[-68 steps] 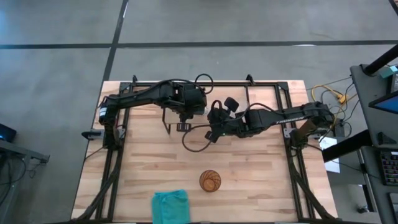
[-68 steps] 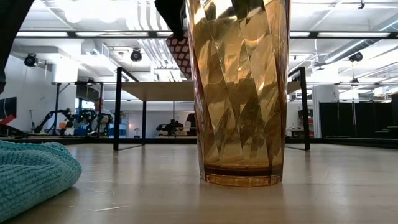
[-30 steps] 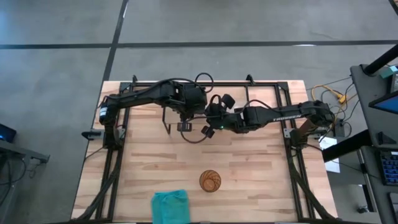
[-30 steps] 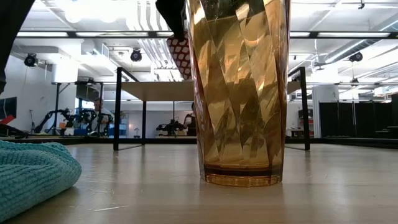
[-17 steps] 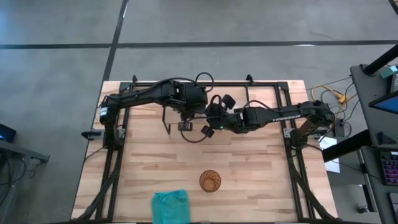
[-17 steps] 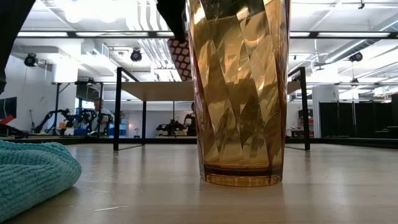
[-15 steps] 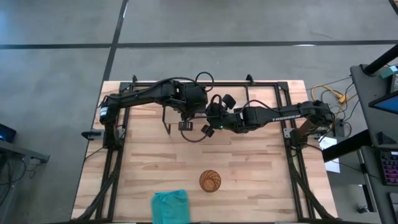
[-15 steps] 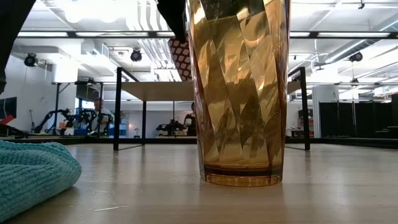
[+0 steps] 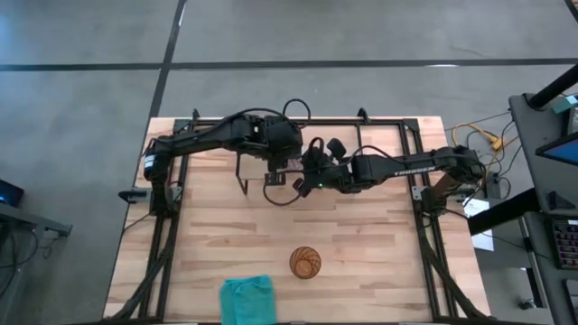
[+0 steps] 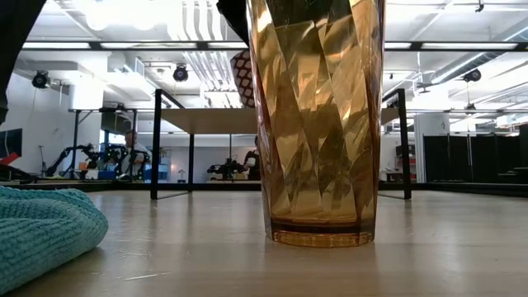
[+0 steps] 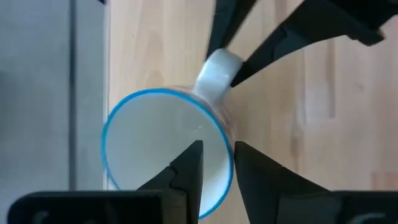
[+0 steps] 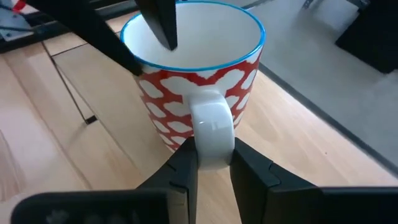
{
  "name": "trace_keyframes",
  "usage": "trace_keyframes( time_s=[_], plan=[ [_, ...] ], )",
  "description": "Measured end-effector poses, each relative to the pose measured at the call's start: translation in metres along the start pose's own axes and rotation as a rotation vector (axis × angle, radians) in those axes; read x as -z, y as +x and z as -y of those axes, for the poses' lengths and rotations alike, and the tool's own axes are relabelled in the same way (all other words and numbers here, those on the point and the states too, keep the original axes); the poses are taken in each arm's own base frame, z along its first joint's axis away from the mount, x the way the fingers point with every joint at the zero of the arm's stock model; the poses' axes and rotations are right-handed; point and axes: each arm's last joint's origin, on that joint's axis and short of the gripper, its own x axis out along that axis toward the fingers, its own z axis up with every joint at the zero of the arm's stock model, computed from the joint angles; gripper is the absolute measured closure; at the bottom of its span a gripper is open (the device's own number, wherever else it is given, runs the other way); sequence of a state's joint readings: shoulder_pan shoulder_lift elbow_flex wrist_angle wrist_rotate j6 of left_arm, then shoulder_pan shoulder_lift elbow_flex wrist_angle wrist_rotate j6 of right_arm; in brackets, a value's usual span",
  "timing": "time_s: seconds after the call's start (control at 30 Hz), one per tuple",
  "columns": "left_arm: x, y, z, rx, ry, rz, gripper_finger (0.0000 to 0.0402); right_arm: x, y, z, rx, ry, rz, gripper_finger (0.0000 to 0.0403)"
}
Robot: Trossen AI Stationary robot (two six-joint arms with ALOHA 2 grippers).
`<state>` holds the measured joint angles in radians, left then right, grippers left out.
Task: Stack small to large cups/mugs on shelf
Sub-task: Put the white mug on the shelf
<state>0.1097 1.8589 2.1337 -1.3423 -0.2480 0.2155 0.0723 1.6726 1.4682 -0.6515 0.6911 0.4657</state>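
Observation:
A mug (image 12: 193, 93), red with white patches, a blue rim and a white handle, rests on the shelf board between my two grippers over the middle of the table. It shows behind the tumbler in the low view (image 10: 241, 78), above the level of the shelf board (image 10: 210, 120). My right gripper (image 12: 214, 162) is shut on it and my left gripper has partly opened. The amber ribbed tumbler (image 9: 305, 263) stands upright on the table near the front. The small clear glass is not in view. My left gripper is letting go of the mug's wall at the rim (image 11: 227, 155), next to the handle, with one finger inside the mug and one outside. The fingers come from above, pointing down. The mug rests on the shelf below them, mouth up, clear of the table. My right gripper pinches the mug's white handle (image 12: 212, 127) between its two fingers, which lie across the handle. It comes at the mug at a downward slant, from the table's right side. The mug is clear of the table.
A teal cloth (image 9: 247, 298) lies at the table's front edge, left of the tumbler. The shelf's black wire frame (image 9: 242, 178) stands under the two arms at mid-table. Black frame rails run along the table's left and right sides.
Both grippers have shifted a little toward the table's far edge with the mug between them. In the low view the mug has turned slightly and rests on the shelf board. The tumbler and the cloth have not moved.

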Motion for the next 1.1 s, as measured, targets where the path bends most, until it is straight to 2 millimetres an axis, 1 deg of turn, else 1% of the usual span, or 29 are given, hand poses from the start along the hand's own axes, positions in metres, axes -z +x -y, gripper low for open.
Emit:
trace_keyframes(
  time_s=[0.13,0.27,0.47,0.6,0.7,0.93,1.03,1.1],
  plan=[
    [0.000,-0.005,-0.002,-0.042,-0.015,0.009,0.0324,0.002,0.001,0.000,0.006,0.024,-0.005,0.0340],
    [0.002,-0.017,-0.006,-0.075,-0.068,0.037,0.0324,0.006,0.001,0.003,0.050,0.067,-0.031,0.0340],
    [0.009,-0.033,-0.011,-0.131,-0.129,0.051,0.0323,0.008,0.001,0.005,0.066,0.062,-0.042,0.0342],
    [0.018,-0.049,-0.013,-0.138,-0.185,0.058,0.0323,0.008,0.001,0.005,0.066,0.062,-0.042,0.0342],
    [0.030,-0.064,-0.015,-0.136,-0.242,0.052,0.0323,0.008,0.001,0.005,0.069,0.057,-0.046,0.0342],
    [0.054,-0.107,-0.020,-0.137,-0.366,0.130,0.0323,0.012,0.000,0.008,0.088,0.086,-0.076,0.0342],
    [0.062,-0.119,-0.022,-0.138,-0.392,0.162,0.0323,0.013,0.000,0.008,0.086,0.098,-0.089,0.0335],
    [0.065,-0.123,-0.022,-0.140,-0.397,0.171,0.0324,0.013,0.000,0.008,0.081,0.117,-0.098,0.0327]
  ],
)
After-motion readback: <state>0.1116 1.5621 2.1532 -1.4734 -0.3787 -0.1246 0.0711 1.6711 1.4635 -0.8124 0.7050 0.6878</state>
